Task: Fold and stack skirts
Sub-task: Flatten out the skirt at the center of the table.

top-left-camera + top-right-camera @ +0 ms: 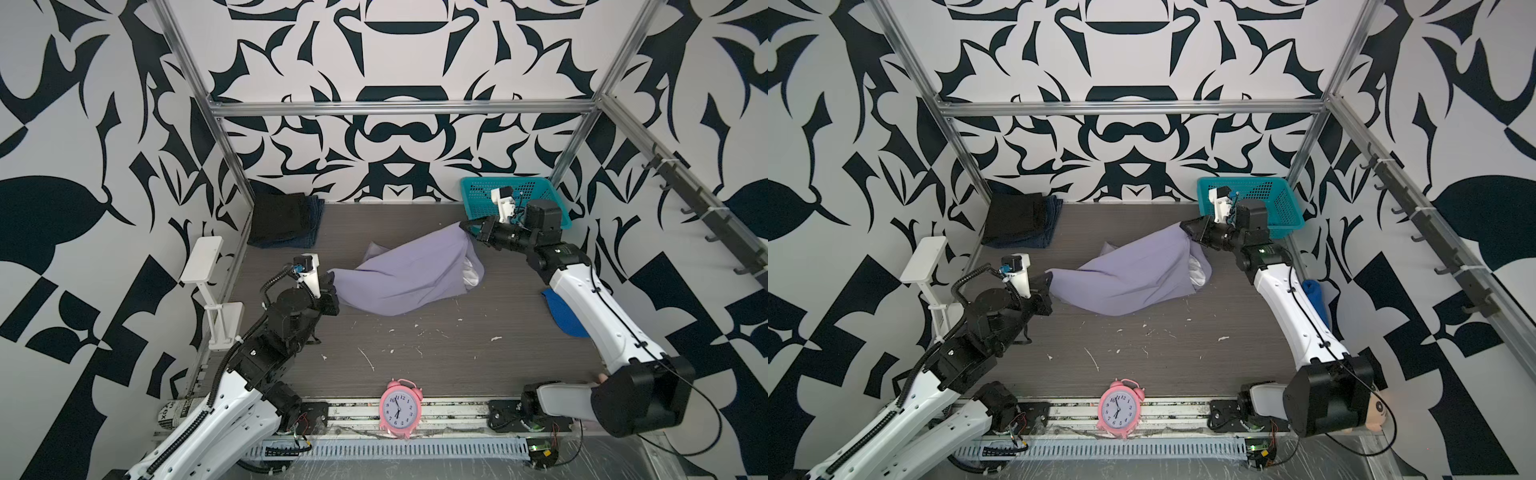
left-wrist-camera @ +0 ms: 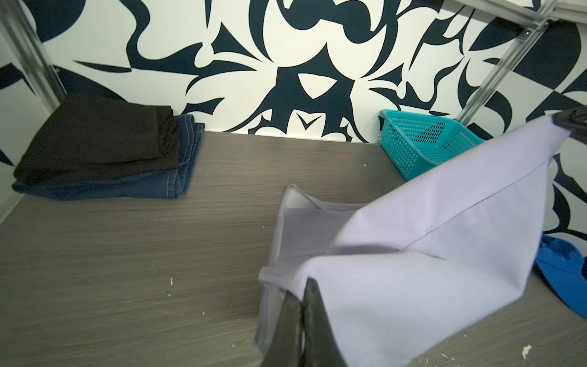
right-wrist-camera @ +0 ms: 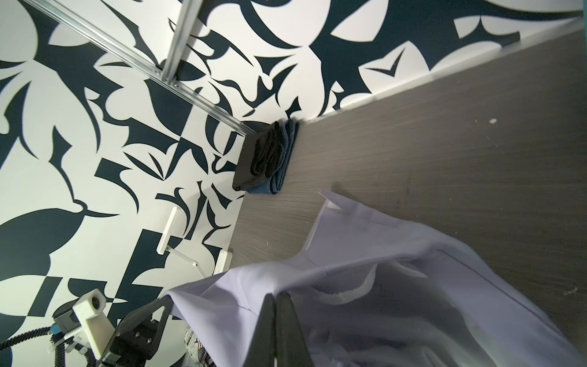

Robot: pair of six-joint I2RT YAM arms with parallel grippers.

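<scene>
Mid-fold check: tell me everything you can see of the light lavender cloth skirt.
The light lavender cloth skirt is plain, smooth, thin-looking fabric with stitched hem seams and a white inner lining showing at its open end. It is unfolded and rumpled, strung diagonally across mid-table between both arms: the left gripper is shut on its near corner, the right gripper shut on the far corner. Its slack middle sags onto the grey wood-grain table.

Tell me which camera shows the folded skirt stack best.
The left wrist view: the stack is near and large, black skirt lying on denim skirt, stitching visible. Both top views show the stack small in the far corner; the right wrist view shows it distant, edge-on.
</scene>
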